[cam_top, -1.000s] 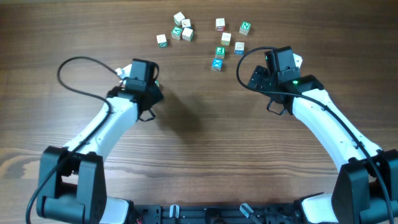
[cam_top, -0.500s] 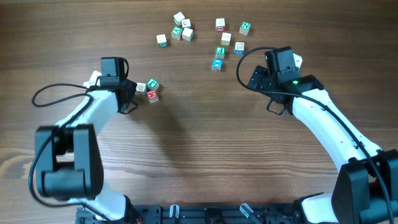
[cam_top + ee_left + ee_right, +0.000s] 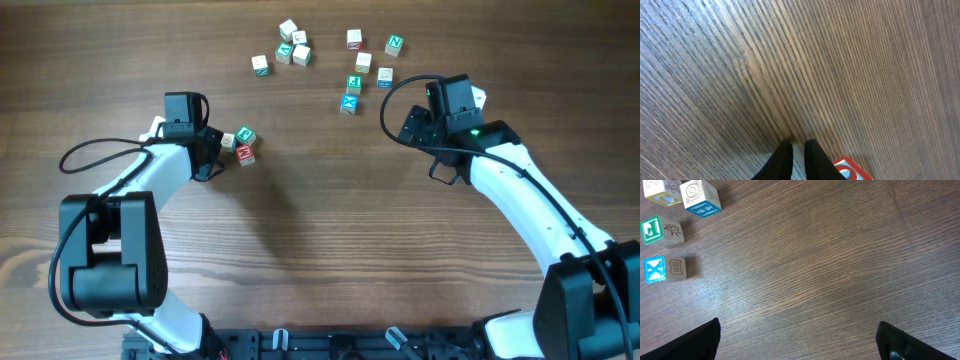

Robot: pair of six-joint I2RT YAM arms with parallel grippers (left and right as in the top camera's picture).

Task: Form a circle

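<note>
letter cubes (image 3: 352,82) scattered loose across the upper middle of the overhead frame. three-cube cluster (image 3: 241,145) at centre left, just right of the left tool (image 3: 797,146) (narrowed to a slit, nothing visibly gripped). red-faced cube (image 3: 852,170) at that view's bottom edge. right tool (image 3: 797,345) spread wide, empty, above the counter (image 3: 840,255).

The left wrist view's bottom edge is cutting off a red-faced cube (image 3: 852,171) beside the left fingers (image 3: 781,161), and the right wrist view's top edge is clipping a pale cube (image 3: 661,189).
</note>
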